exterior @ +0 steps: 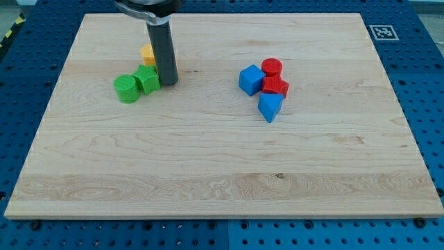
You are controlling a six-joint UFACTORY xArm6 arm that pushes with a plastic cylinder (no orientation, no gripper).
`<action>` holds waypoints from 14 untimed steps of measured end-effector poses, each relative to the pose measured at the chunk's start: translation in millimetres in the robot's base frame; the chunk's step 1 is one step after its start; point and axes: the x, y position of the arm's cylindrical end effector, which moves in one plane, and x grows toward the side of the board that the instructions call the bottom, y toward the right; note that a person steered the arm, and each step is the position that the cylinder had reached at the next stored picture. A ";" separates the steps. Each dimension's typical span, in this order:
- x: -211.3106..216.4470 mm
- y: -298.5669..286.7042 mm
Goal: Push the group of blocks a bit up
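Note:
My tip (168, 83) rests on the wooden board (222, 160) at the upper left, just right of a green block (147, 78) of uneven shape. A green cylinder (126, 89) touches that block on its left. A yellow block (148, 53) lies just above them, partly hidden behind the rod, so its shape is unclear. A second cluster sits right of centre: a blue cube (250, 79), a red cylinder (272, 68), a red star-like block (275, 86) and a blue wedge-shaped block (269, 106), all touching.
The board lies on a blue perforated table (430, 83). A black-and-white marker tag (382, 32) is at the board's top right corner.

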 end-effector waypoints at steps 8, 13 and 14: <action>16.4 -98.2; 37.6 -51.9; 37.6 -51.9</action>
